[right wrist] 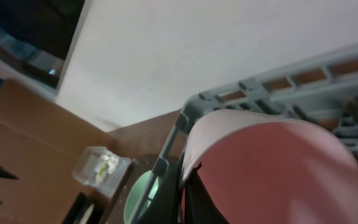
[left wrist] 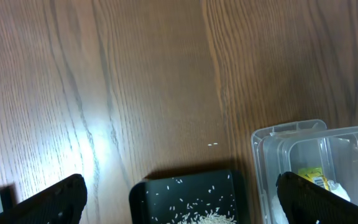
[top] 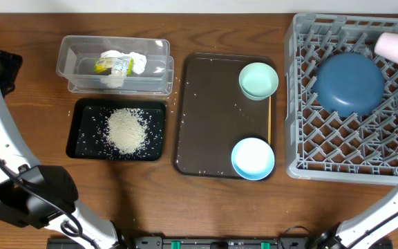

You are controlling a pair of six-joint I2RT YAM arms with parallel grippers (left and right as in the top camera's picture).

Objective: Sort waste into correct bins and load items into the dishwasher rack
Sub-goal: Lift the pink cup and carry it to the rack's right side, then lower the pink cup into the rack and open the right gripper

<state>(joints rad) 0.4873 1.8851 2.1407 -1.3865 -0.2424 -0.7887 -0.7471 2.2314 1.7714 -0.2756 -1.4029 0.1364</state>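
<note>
Blurred cup, cropped edges
Up close the pink cup (right wrist: pixel 272 168) is a soft blur running off the bottom edge, with the right gripper's dark fingers showing at its rim. From the left wrist, the black tray (left wrist: pixel 185 186) and clear tub (left wrist: pixel 260 162) are cut short below. The print on the wrapper (top: pixel 111 66) is too small to read.

On the worktop (top: pixel 33 76), the tub (top: pixel 64 52) sits at upper left of the overhead frame, with the wrapper (top: pixel 111 66) and tissue (top: pixel 135 61) side by side inside it. Just below it lies the shallow tray (top: pixel 81 145), the rice heap (top: pixel 125 130) in its middle. The serving tray (top: pixel 209 117) fills the centre, one bowl (top: pixel 258 80) at its upper right corner, another bowl (top: pixel 253 158) at its lower right. The rack (top: pixel 302 159) takes the right side, with the plate (top: pixel 349 83) inside near its top and the cup (top: pixel 391 46) at its upper right corner.
</note>
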